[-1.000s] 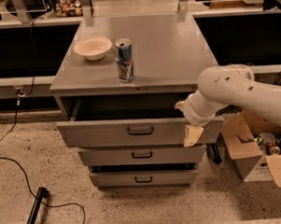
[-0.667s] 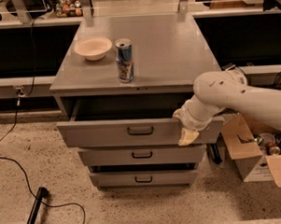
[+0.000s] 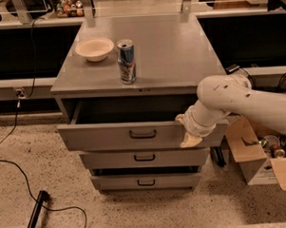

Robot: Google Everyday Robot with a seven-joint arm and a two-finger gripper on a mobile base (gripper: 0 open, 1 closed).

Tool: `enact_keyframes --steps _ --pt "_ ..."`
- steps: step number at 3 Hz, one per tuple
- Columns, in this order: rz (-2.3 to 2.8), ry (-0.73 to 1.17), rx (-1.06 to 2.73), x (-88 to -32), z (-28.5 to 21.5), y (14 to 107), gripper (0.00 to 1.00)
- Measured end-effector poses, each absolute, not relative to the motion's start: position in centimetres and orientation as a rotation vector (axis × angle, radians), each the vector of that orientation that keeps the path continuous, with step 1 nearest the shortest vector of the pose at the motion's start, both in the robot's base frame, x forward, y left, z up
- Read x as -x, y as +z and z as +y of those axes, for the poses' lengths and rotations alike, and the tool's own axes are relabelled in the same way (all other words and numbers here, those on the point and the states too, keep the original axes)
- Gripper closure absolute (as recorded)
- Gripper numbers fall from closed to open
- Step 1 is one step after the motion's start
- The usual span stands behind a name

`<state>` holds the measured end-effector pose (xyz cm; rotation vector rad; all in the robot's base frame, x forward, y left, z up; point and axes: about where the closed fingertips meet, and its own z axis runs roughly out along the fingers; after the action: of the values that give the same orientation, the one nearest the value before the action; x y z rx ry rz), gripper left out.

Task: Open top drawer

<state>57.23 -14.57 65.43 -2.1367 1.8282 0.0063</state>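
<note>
We see the top drawer [image 3: 110, 136] standing partly open, its dark interior showing just under the table [image 3: 178, 57] surface. Our gripper [image 3: 189, 132] sits at the right end of the drawer front, against its upper edge; we cannot tell whether the jaws are clenched or released. A can [image 3: 127, 61] and a bowl [image 3: 94, 48] stand on the table.

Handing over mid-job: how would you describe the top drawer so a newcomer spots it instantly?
Find the grey cabinet with a bowl and a can on top. The top drawer sits under that surface, the gripper at its front's right end. Unlike the two narrower drawers below, it is the widest and tallest, pulled out with its dark interior showing.
</note>
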Motion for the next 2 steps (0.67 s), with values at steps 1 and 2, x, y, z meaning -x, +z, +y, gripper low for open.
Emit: enact_keyframes --steps 1,2 --pt "1.828 0.006 2.137 -57.23 -14.57 65.51 0.59" --pt "1.828 0.006 2.137 -57.23 -14.57 65.74 0.56"
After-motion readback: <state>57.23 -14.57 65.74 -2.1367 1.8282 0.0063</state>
